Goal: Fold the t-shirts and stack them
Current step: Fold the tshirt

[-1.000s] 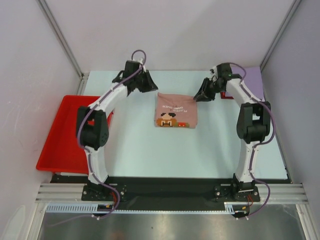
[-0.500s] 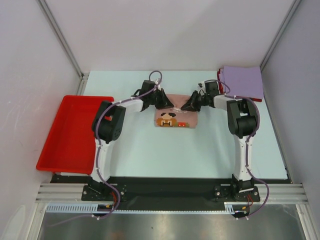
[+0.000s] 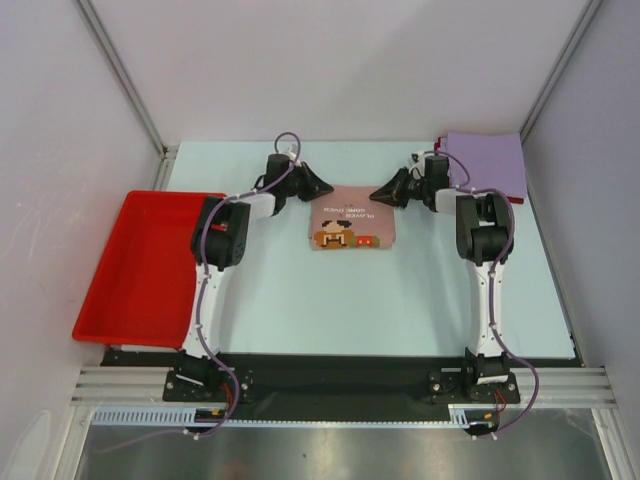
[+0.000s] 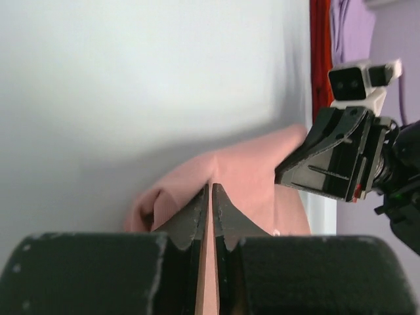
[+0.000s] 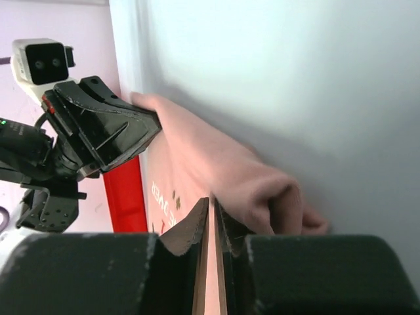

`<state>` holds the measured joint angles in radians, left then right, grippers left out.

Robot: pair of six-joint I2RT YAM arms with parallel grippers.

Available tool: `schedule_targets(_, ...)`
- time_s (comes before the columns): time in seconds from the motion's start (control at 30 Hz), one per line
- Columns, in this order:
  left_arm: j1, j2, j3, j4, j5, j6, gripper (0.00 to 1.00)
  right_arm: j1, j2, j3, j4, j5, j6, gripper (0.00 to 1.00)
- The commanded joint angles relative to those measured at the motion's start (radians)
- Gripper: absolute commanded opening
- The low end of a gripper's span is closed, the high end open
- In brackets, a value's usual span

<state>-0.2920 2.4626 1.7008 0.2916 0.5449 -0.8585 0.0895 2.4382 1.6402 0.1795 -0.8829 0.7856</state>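
Note:
The dusty-pink t-shirt (image 3: 351, 215) lies folded at the table's middle back, its cartoon print facing up. My left gripper (image 3: 328, 187) is shut on the shirt's far left corner; pink cloth (image 4: 249, 172) runs between its fingers. My right gripper (image 3: 377, 196) is shut on the far right corner, with pink cloth (image 5: 216, 157) pinched between its fingers. Both grippers lie low and point at each other. The folded lavender t-shirt (image 3: 486, 164) sits at the back right on top of a red one (image 3: 516, 199), of which only an edge shows.
A red plastic tray (image 3: 135, 265) sits at the left edge of the table. Grey walls and metal corner posts close the cell at the back and sides. The arm bases stand at the near edge.
Both grippers dropped onto the shirt's far corners and closed on them. They have since pulled the far edge back, so the shirt lies a little farther from me.

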Motion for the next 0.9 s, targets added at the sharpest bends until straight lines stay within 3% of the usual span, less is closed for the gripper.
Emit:
schedule_targets(0.0,0.031,0.059,0.091,0.078,0.001,-0.057,0.09,-0.017,0.067,0.101,0.058,0.071,0.017,0.13)
schedule_targets(0.2,0.05,0.108,0.197,0.038,-0.011,-0.06,0.11,-0.045,0.159,0.294,0.005,0.124,0.067,0.18)
schedule_targets(0.3,0.06,0.127,0.272,-0.031,-0.019,-0.028,0.11,-0.045,0.193,0.436,-0.17,0.18,-0.011,0.19)
schedule_targets(0.47,0.059,-0.011,0.324,-0.257,-0.088,0.128,0.13,-0.047,0.119,0.532,-0.36,0.171,-0.124,0.22)
schedule_targets(0.6,0.03,-0.215,0.261,-0.488,-0.239,0.332,0.24,-0.043,-0.069,0.475,-0.631,0.252,-0.235,0.29)
schedule_targets(0.63,0.025,-0.255,0.225,-0.534,-0.305,0.36,0.33,-0.05,-0.103,0.442,-0.676,0.263,-0.25,0.35)
schedule_targets(0.7,0.008,-0.376,0.168,-0.658,-0.37,0.413,0.42,-0.059,-0.196,0.399,-0.809,0.275,-0.291,0.39)
schedule_targets(0.73,0.004,-0.416,0.087,-0.696,-0.413,0.418,0.5,-0.062,-0.233,0.329,-0.834,0.28,-0.324,0.46)
schedule_targets(0.83,-0.054,-0.575,-0.054,-0.72,-0.442,0.456,0.61,-0.073,-0.379,0.187,-0.876,0.277,-0.342,0.58)
schedule_targets(0.87,-0.115,-0.602,-0.07,-0.753,-0.514,0.479,0.64,-0.077,-0.415,0.076,-0.864,0.26,-0.345,0.61)
